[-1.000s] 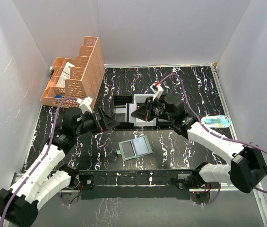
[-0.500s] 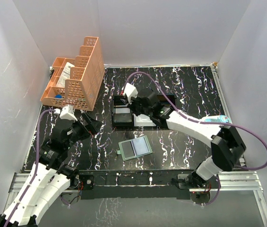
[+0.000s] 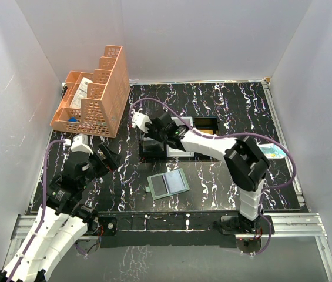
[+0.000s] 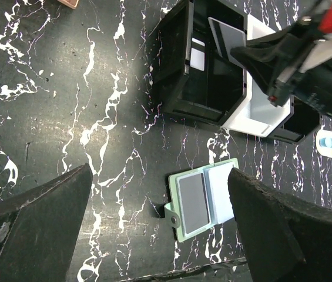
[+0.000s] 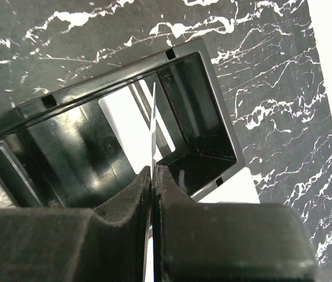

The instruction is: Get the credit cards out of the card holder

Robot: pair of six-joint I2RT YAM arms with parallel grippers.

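Note:
The card holder point(image 3: 167, 184) lies open and flat near the table's front edge. In the left wrist view, the card holder point(image 4: 204, 197) shows a dark grey card in its left panel and a pale panel on the right. My right gripper point(image 3: 154, 136) is shut on a thin grey card point(image 4: 227, 38) and holds it edge-down over the left black compartment of the tray point(image 3: 147, 151). The card point(image 5: 154, 126) shows edge-on between the fingers of my right gripper point(image 5: 153, 170). My left gripper point(image 3: 108, 157) is open and empty, left of the card holder and above the table point(image 4: 160, 235).
The black-and-white three-compartment tray point(image 4: 180, 70) stands behind the card holder. An orange lattice organiser point(image 3: 92, 94) stands at the back left. A small blue-and-white object point(image 3: 271, 151) lies at the right. White walls close in the sides and back.
My right gripper has swung left from the tray's middle to over its left black compartment, card in its grip. My left arm has drawn back to the left and nearer.

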